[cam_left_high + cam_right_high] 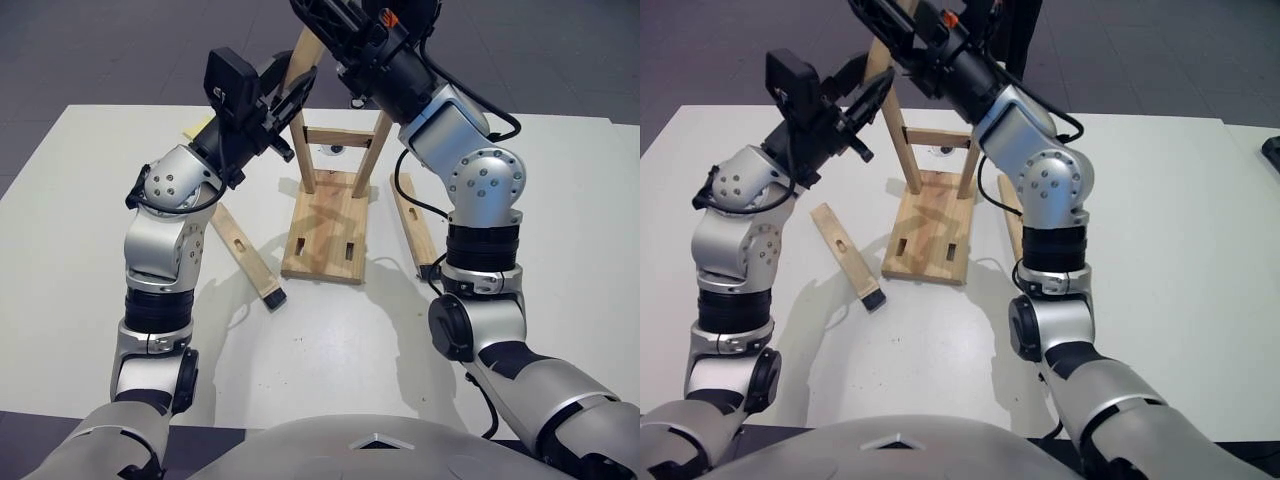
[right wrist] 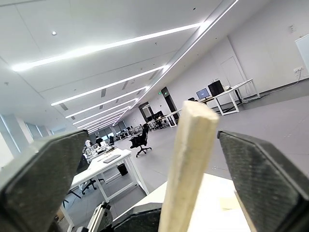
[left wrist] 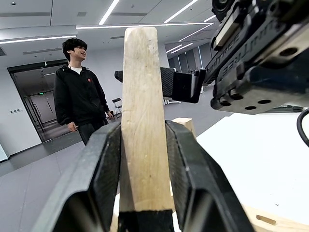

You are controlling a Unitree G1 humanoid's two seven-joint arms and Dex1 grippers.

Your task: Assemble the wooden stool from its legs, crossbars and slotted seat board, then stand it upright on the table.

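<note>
Two upright legs at seat board far edge, crossbar joining | left gripper clamped on separate wooden bar | right gripper wide open astride its top, not touching | loose legs flank seat board, flat on table

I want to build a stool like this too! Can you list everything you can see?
seat board: one, light wood, flat on the table, slots showing.
standing legs: two, light wood, upright at the seat board's far end.
crossbar: one, light wood, joining the standing legs.
loose legs: two, light wood, flat on the table, one on each side of the seat board.
yellow slip: one, far left on the table.
table: one, white.
left gripper: shut on a separate wooden bar.
right gripper: open around that bar's top.
</note>
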